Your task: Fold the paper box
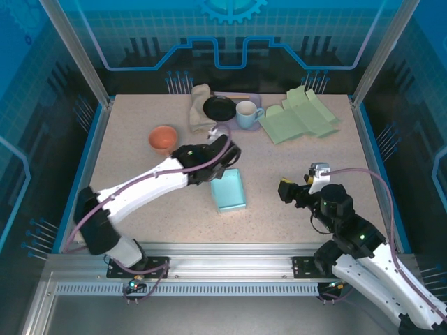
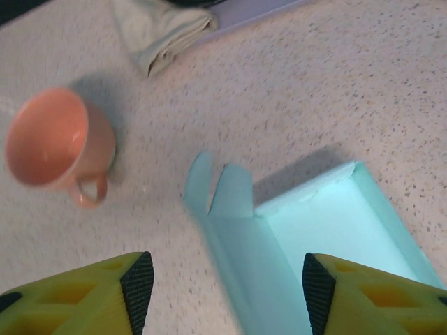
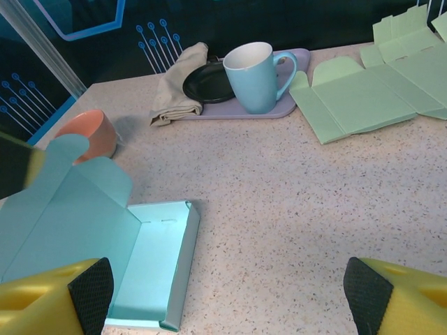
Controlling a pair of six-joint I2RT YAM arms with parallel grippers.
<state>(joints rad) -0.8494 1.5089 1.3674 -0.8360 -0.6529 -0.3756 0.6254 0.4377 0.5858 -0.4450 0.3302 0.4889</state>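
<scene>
Two grippers, both with fingers apart.
The paper box (image 1: 229,190) (lid raised) lies mid-frame; my left gripper (image 1: 225,166) hangs at its upper edge, my right gripper (image 1: 283,190) stands off to its right.

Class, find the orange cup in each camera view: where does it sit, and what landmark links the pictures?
Top external: orange cup, upper left of centre.
Left wrist: orange cup, far left, mid-height.
Right wrist: orange cup, left edge, behind a raised flap.
Shared landmark: the light blue paper box, right of the cup.
</scene>
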